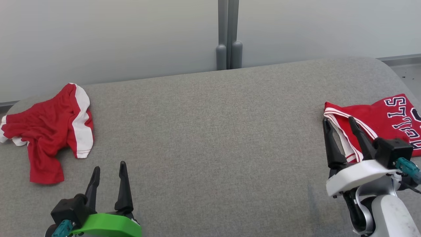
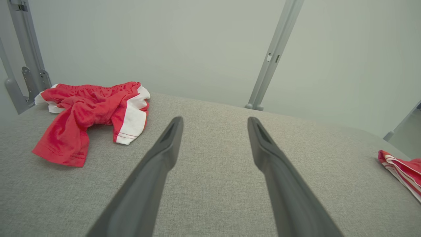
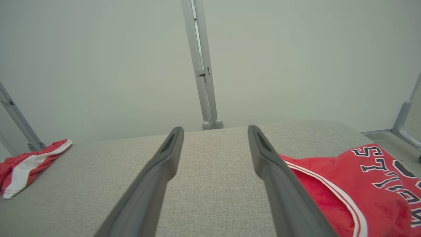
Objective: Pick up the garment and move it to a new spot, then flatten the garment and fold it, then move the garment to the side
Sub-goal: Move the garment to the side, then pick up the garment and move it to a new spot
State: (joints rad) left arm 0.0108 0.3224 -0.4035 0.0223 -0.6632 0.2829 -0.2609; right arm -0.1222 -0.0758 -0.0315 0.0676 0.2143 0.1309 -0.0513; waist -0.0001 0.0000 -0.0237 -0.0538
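A crumpled red garment, shorts with white side stripes (image 1: pixel 49 128), lies at the far left of the grey fabric-covered table (image 1: pixel 210 131); it also shows in the left wrist view (image 2: pixel 88 115) and the right wrist view (image 3: pixel 29 164). A red jersey with white trim and dark lettering (image 1: pixel 384 118) lies at the right edge, seen close in the right wrist view (image 3: pixel 355 184) and small in the left wrist view (image 2: pixel 403 171). My left gripper (image 1: pixel 109 165) (image 2: pixel 215 118) stands open, near the front, to the right of the shorts. My right gripper (image 1: pixel 338 119) (image 3: pixel 215 127) is open over the jersey's left edge, holding nothing.
A pale wall runs behind the table with a grey double post (image 1: pixel 229 36) at its middle. The table's corners are rounded, and bare floor (image 1: pixel 409 70) shows past the back right corner. A wide stretch of grey cloth lies between the two garments.
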